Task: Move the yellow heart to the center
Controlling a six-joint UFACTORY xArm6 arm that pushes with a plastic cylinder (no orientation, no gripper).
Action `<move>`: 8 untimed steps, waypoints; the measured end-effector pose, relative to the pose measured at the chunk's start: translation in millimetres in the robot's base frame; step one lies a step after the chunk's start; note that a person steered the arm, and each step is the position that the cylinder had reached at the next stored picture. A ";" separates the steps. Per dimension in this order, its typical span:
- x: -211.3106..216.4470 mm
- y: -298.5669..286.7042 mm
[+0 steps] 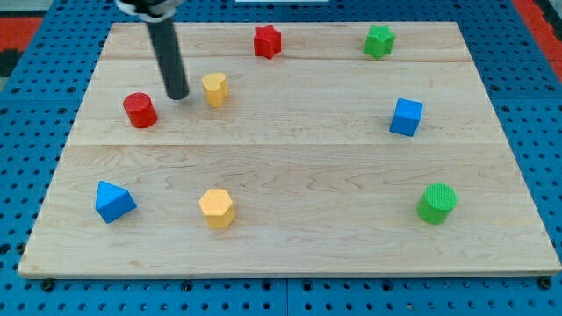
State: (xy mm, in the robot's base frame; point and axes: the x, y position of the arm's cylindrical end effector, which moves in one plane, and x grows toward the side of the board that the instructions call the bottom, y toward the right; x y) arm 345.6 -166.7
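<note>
**Yellow heart at upper left, tip just beside it**

The yellow heart (215, 89) stands on the board (290, 237) in the upper-left part of the view, well off the board's middle. It sits upright on a flat face. Its outline is too small to read clearly, so I cannot tell which way the point of the heart faces, nor pick out a long axis; it looks about as wide as it is tall.

My tip (177, 95) rests on the board just to the view's left of the heart, with a narrow strip of wood showing between them; contact cannot be confirmed. The rod rises from the tip, leaning slightly toward the view's left, and leaves the view at the top. The arm carries no gripper, so there are no jaws to report, and nothing is held.

Further to the view's left and slightly lower, the red cylinder (140, 110) stands near the tip, apart from it.

Toward the view's top, the red star (267, 41) lies right of the heart near the far edge. The green star (379, 41) lies further right along the same edge.

The blue cube (406, 117) sits on the right side, well apart from the heart.

Along the near side: blue triangle (113, 202) at left, yellow hexagon (216, 208) below the heart, green cylinder (436, 203) at right.
</note>
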 end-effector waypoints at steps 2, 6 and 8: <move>16.8 65.4; 5.5 161.9; 3.0 211.8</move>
